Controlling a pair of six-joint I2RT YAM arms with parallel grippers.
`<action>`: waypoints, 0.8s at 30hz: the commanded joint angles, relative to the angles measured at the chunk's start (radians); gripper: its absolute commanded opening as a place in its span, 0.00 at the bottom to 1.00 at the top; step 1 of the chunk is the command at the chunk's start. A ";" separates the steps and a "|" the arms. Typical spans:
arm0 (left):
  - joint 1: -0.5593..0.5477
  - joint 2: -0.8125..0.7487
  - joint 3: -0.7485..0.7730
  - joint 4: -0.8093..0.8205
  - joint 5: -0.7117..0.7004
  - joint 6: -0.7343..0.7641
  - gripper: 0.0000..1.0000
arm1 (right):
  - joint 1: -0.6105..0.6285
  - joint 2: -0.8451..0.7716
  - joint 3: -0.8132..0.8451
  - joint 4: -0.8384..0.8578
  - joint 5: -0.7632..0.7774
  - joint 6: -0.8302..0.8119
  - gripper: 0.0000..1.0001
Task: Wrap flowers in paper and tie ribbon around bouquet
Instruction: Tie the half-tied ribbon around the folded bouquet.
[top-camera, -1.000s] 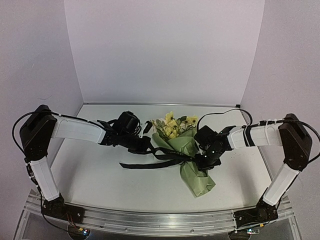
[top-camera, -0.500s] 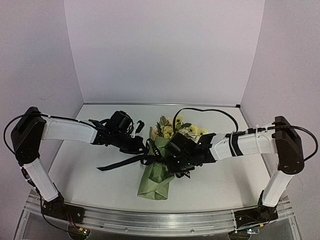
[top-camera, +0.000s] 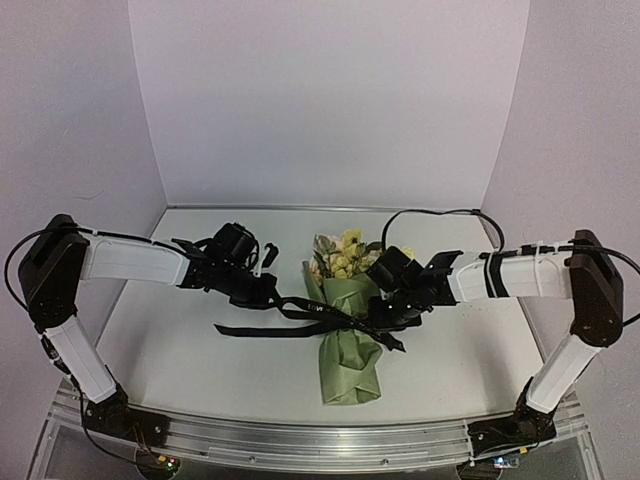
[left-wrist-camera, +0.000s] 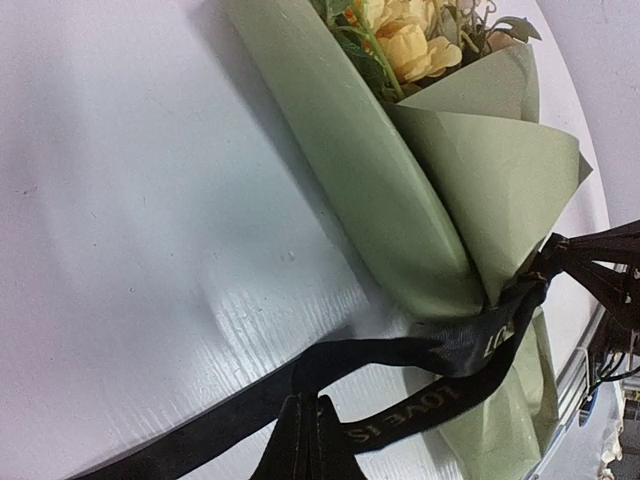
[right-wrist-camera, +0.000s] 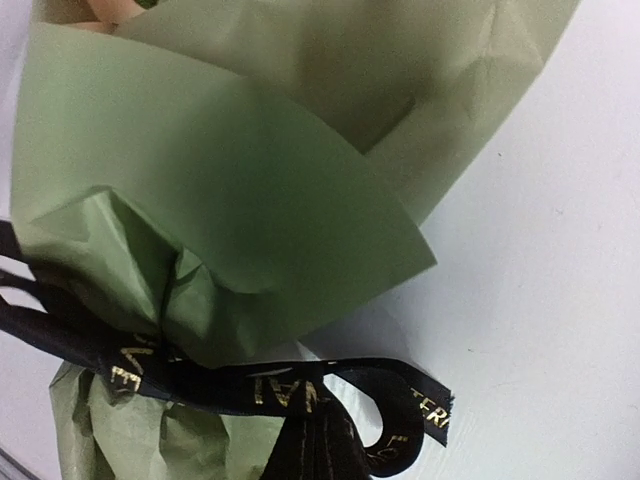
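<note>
The bouquet lies at mid-table with its pale yellow flowers (top-camera: 343, 257) toward the back wall. The olive-green paper (top-camera: 350, 345) is wrapped round them as a cone, its narrow end toward the near edge. The black ribbon (top-camera: 262, 328) with pale lettering circles the cone's waist, and a long tail runs left over the table. My left gripper (top-camera: 277, 297) is shut on the ribbon (left-wrist-camera: 400, 352) left of the cone, fingertips (left-wrist-camera: 300, 425) pinched together. My right gripper (top-camera: 384, 317) is shut on the ribbon (right-wrist-camera: 270, 385) at the cone's right side, beside the paper (right-wrist-camera: 220, 190).
The white table (top-camera: 180, 340) is walled by pale panels at the back and both sides. A metal rail (top-camera: 300, 440) runs along the near edge. A black cable (top-camera: 440, 213) loops above the right arm.
The bouquet's narrow end swung from lower right to lower left, then to straight toward the near edge. My right gripper went left with it and came back right. Both grippers stayed shut.
</note>
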 joint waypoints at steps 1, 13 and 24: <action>0.010 0.009 -0.007 -0.003 -0.006 0.004 0.00 | -0.019 -0.036 -0.060 0.008 0.021 0.059 0.00; 0.012 0.029 0.000 -0.003 0.001 0.002 0.00 | -0.044 -0.085 -0.180 0.045 0.095 0.152 0.00; 0.022 0.051 -0.001 0.001 0.006 -0.008 0.00 | 0.062 -0.125 -0.183 0.078 0.048 0.197 0.00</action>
